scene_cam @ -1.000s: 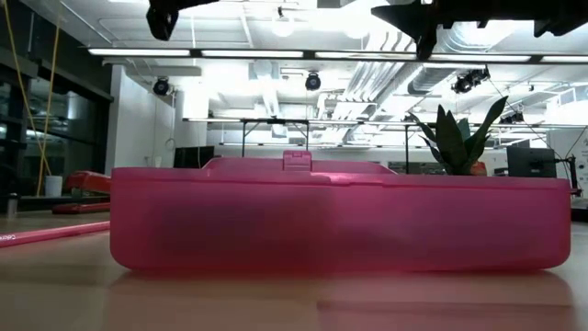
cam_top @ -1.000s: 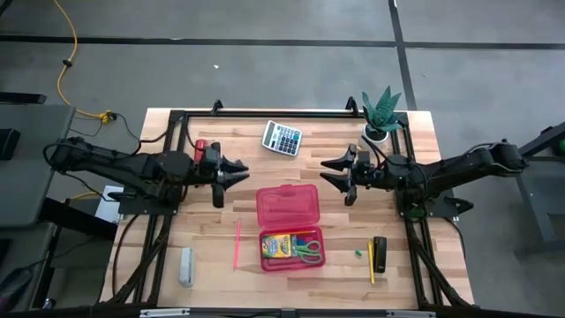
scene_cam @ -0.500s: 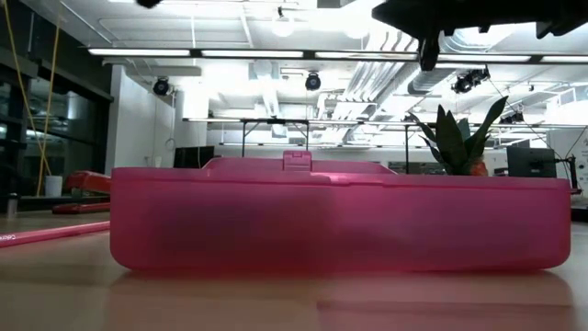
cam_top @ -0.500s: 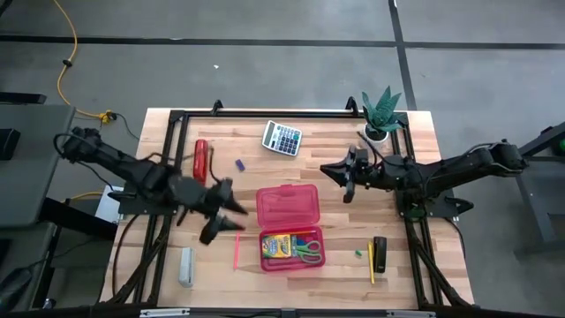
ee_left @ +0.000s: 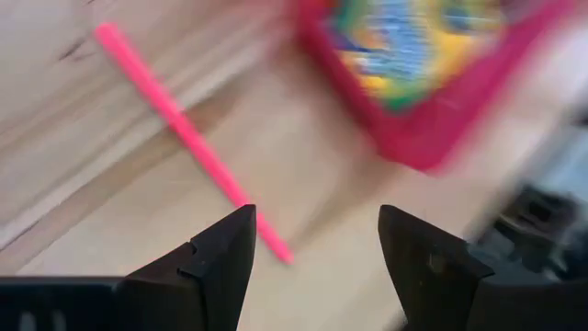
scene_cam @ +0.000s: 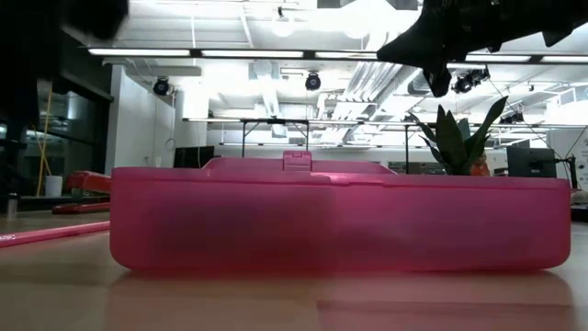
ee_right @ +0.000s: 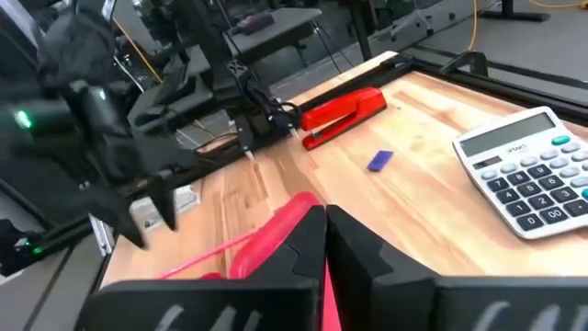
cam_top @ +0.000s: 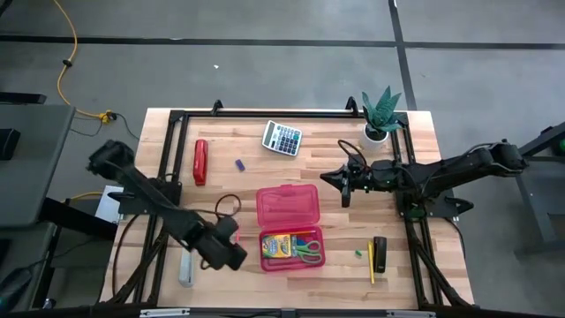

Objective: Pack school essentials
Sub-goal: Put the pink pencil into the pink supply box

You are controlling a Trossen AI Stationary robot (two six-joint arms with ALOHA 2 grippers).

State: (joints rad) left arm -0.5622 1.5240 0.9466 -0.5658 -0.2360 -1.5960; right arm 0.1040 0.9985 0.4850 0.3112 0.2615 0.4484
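My wooden table (cam_top: 441, 177) carries a calculator (cam_top: 282, 137), red stapler (cam_top: 200, 162), potted plant (cam_top: 380, 115), pink case (cam_top: 289, 225) and pink pencil (ee_left: 188, 138).

The table (cam_top: 238, 124) has a top of light wooden planks, and it stands on a grey floor (cam_top: 265, 79) which is crossed by dark lines. A yellow cable (cam_top: 64, 44) lies on the floor at the far left. Behind the table, the room is bright and white, with long ceiling lamps (scene_cam: 165, 51), exposed pipes (scene_cam: 367, 78) and a far desk (scene_cam: 276, 124).
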